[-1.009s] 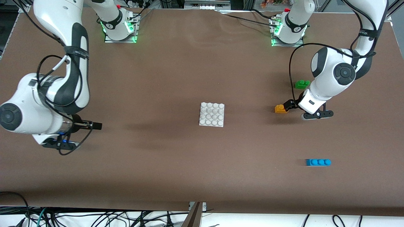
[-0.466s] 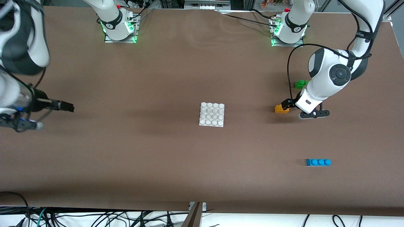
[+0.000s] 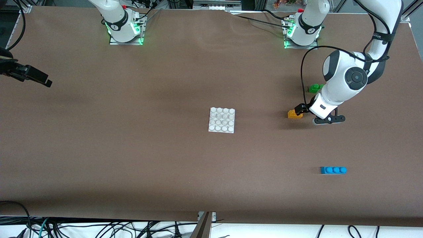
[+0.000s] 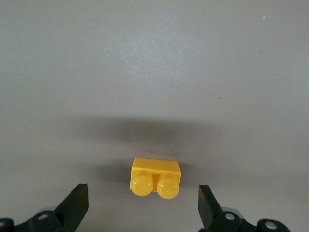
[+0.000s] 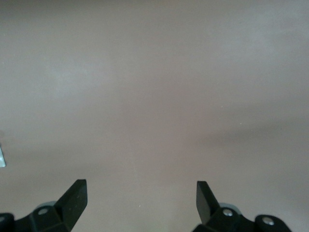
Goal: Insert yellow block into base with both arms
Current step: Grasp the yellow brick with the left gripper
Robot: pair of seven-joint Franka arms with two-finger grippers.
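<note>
1. Yellow block [image 3: 293,114] lay on the counter [image 3: 165,165], not yet gripped, well apart from the base [image 3: 221,120].
2. Left gripper [image 4: 144,205]: fingers spread, still high above it.
3. Right gripper [image 5: 140,200]: spread, empty, waiting at the counter's edge.

The base [image 3: 221,120] lies at the table's [image 3: 132,165] middle. The yellow block [image 3: 293,114] sits well apart from it, toward the left arm's end. The three-stud brick [image 3: 333,170] lies nearer the front camera; another two-stud brick [image 3: 315,88] lies farther.
</note>
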